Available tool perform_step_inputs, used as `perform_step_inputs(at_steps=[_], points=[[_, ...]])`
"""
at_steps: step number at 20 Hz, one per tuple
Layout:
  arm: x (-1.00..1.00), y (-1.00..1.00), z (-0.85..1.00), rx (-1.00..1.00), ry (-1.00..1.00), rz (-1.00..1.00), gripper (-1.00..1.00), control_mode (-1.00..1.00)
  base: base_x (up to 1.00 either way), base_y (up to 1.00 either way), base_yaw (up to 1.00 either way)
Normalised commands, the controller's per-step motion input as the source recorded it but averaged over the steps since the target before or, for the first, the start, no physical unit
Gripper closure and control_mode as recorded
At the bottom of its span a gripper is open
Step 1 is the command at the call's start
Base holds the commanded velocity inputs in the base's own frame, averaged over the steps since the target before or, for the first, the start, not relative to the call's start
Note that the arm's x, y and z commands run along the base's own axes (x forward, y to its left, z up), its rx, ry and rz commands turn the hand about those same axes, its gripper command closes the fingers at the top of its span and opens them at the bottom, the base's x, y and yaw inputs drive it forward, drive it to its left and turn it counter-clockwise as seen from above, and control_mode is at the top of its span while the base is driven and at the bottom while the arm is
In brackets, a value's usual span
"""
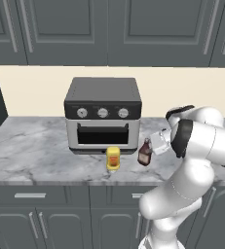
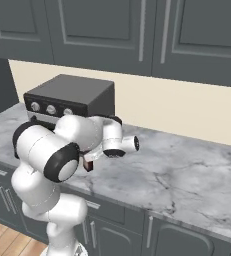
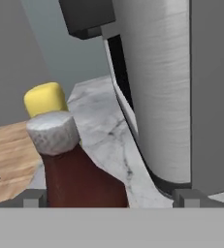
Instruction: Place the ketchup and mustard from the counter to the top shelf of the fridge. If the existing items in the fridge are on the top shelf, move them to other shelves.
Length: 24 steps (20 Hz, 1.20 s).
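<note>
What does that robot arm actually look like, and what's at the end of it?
The arm is a chain of fat, rounded, glossy white segments with dark grey-black bands at the joints, like a thick bent tube. No loose cables or markings show. It ends in a small white blocky gripper with two short, square grey fingertips.

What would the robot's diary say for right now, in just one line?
stage: reaching | target: dark brown-red ketchup bottle on marbled counter | claw: open, straddling bottle | yellow mustard bottle: beside, untouched
</note>
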Motion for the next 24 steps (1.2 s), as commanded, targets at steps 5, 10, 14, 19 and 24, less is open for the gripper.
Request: perform_step_inputs(at_steps=[5,10,14,19,24], points=[[-0.04,0.0,-0.22,0.0,0.02,0.0,-1.0,-1.0,0.0,0.0,0.0],[0.0,0.01,-0.06,0.0,0.01,0.0,1.0,-1.0,0.0,0.0,0.0],[-0.06,0.0,0.01,0.0,-0.01,0.0,1.0,-1.0,0.0,0.0,0.0],[-0.58,0.0,0.55,0.0,-0.12,-0.01,1.0,-1.0,0.0,0.0,0.0],[-0.95,0.05,1.0,-0.04,-0.15,-0.05,1.0,-1.0,0.0,0.0,0.0]])
